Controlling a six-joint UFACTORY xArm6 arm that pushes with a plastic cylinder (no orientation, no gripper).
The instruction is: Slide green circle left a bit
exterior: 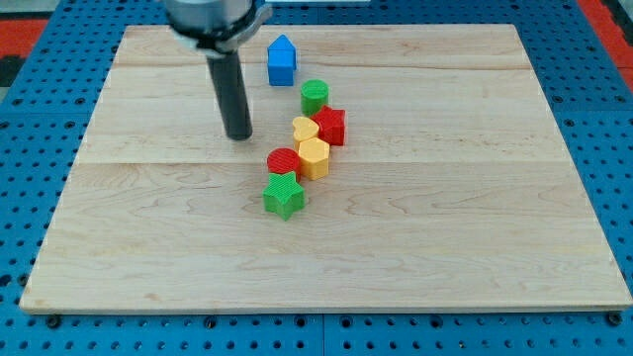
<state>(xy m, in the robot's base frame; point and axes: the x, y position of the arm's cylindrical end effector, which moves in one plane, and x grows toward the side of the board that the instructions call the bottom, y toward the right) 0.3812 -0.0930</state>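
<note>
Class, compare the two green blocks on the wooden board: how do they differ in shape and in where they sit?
The green circle is a round cylinder; the green star has points. The green circle sits nearer the view's top, beside the red star; the green star sits lowest in the cluster, below the red circle. My tip stands nearer the green circle, touching neither. Both share the same green.

Pale wooden board (415, 247) filling most of the view, made of long planks with seams running 9 to 3 o'clock, grain faint and streaky. Wider toward 6 o'clock, narrower toward 12. Resting on a blue base (603, 119) studded with rows of small dark holes, showing at 3, 9 and along 6 o'clock. Red patch (30, 25) at 10 o'clock, another red corner (605, 18) at 2 o'clock, both beyond the blue. Even, soft light, only short shadows on the wood. No walls or windows visible.
</note>
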